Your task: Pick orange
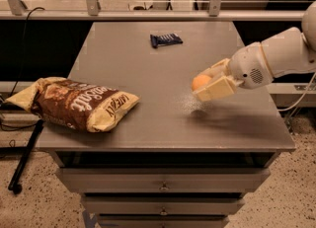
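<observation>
Surface: flat grey tabletop (pixel 148 64) over a stack of drawers (pixel 163 180), with speckled floor below and metal rails behind.
Fruit: the orange (pixel 200 81) is at the right side of the table, between 2 fingers. It appears to be just clear of the top, with a shadow under it.
Robot: the gripper (pixel 204 84) sits on a white arm (pixel 276 57) reaching in from the right. It is narrowed around the orange, with 1 cream finger (pixel 217 88) in front and below and the other behind.
Other things: a brown chip bag (pixel 79 104) lies at the left edge and a small dark wrapper (pixel 166 39) near the far side, both well apart from the orange.
Handling: probably light, firm and round, with a smooth skin that could roll or slip sideways. It is not brittle, though a hard squeeze would bruise it.
Hold: best across the widest middle, with fingers on opposite sides. The present grip looks close to that, but the fruit sits toward the fingertips, so a slow, level lift seems wise.
</observation>
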Robot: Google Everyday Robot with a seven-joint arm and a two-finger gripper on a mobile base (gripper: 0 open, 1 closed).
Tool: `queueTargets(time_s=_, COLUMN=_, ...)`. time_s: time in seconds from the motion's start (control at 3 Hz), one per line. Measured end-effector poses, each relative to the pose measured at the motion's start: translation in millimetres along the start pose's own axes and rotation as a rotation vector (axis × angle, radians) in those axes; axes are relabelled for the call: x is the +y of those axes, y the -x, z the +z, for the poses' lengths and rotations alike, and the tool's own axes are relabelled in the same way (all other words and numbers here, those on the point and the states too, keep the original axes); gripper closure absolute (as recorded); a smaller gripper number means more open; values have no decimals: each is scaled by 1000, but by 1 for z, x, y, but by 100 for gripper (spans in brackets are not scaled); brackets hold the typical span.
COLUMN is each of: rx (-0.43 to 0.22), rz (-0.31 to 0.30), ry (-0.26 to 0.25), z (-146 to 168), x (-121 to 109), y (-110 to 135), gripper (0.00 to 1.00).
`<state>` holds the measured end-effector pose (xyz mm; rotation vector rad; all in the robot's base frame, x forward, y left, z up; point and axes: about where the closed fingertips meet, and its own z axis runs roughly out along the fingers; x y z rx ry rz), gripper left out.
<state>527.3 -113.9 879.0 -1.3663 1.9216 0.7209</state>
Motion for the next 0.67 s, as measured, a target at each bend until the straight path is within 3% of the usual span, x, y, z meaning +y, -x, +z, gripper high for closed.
queueTargets(time_s=0.33, rx=-187, rz=2, ry=69, z=-15, x=-3, y=29, gripper=100)
queueTargets(time_s=0.67, rx=-224, rz=5, ry=83, z=-16, x=-2, y=37, gripper=100)
